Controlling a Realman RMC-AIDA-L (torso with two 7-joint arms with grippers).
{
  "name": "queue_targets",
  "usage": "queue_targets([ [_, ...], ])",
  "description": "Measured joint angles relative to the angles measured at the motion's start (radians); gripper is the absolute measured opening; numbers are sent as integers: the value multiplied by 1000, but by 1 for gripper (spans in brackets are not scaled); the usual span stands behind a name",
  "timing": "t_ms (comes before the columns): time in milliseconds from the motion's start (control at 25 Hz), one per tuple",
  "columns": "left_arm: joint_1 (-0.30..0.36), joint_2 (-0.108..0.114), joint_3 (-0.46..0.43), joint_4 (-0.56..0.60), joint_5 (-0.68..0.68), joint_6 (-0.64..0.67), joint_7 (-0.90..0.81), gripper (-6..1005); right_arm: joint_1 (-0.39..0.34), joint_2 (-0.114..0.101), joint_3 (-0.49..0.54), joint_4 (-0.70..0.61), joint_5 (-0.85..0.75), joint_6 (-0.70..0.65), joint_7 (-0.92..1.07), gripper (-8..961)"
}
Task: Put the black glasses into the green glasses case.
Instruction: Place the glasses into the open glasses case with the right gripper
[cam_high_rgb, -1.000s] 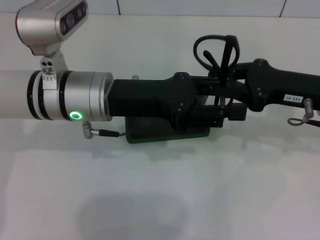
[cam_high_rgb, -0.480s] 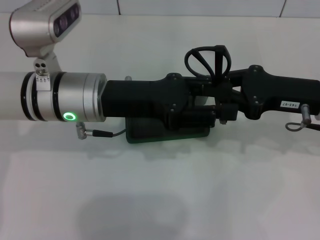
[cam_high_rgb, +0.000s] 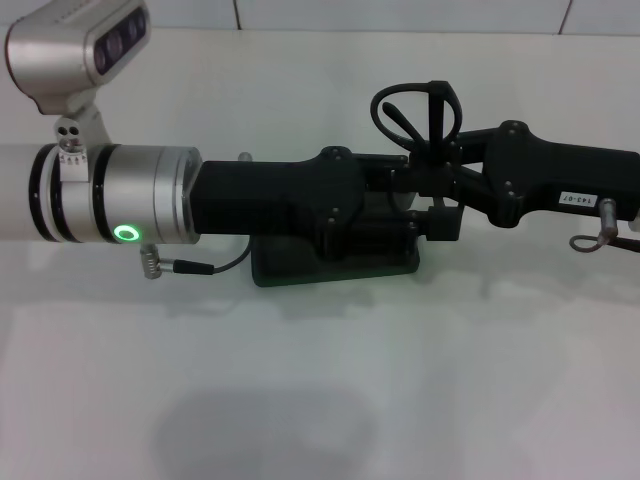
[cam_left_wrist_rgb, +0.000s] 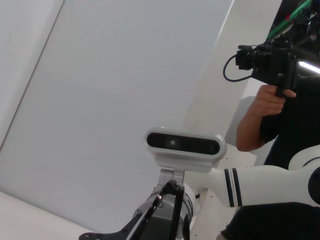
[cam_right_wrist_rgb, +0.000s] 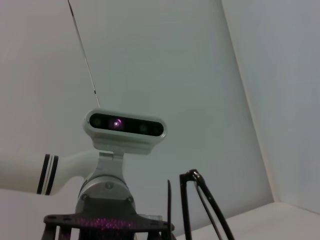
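Note:
The black glasses stand upright in the air above the far right end of the green glasses case, which lies on the white table and is mostly hidden under my left arm. My left gripper comes in from the left and my right gripper from the right. They meet at the lower part of the glasses, and only the right one looks shut on them, the left one being part open. The thin frame also shows in the right wrist view and in the left wrist view.
The white table stretches toward me, with a tiled wall behind it. A cable hangs from my left wrist beside the case. In the left wrist view a person holds a camera behind the robot.
Both arms have shifted left together, carrying the glasses with them. The glasses now stand a little farther left over the case.

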Motion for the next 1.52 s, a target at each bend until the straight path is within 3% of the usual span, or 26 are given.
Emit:
queue_targets([
  [440,4,9,0,3,-7,1,-3,560,6,1,-6,-30,-89,9,2,110],
  [800,32,21,-34,3,-4,1,3,560,-13,6,-21,-112,-160,156,-39,110],
  [960,67,27,-83,12,-6,2,5,560,-10,12,-113,-173,-171,264,-50,110],
  [1240,148,31,-147,54,-12,3,8,560,-18,13,-362,-262,-120,487,-50,128],
  [1520,166,28,-155,55,-11,3,14,560,-49,13,-565,-354,-69,671,-50,171],
])
